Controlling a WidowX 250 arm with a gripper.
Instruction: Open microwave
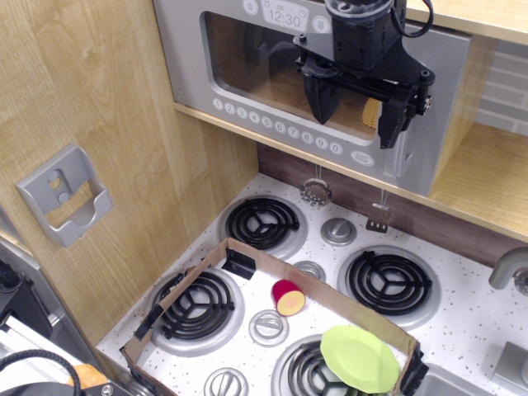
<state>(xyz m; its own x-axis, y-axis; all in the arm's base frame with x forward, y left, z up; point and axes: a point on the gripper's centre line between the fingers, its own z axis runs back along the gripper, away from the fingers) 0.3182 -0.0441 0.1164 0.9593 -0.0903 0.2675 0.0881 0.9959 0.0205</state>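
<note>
The grey toy microwave (239,66) sits on a wooden shelf at the top, door closed, with a clear window, a row of round white buttons (276,126) and a clock display (285,15) reading 12:30. My black gripper (356,114) hangs in front of the door's right part, open, fingers pointing down. Its right finger (393,122) covers most of the silver vertical handle (408,165); only the handle's lower end shows. I cannot tell if the finger touches the handle.
Below is a toy stove top (330,256) with black coil burners and silver knobs. A cardboard frame (198,272) lies on it, holding a red-yellow fruit piece (288,297) and a green plate (360,357). A wood wall with a grey holder (64,194) stands left.
</note>
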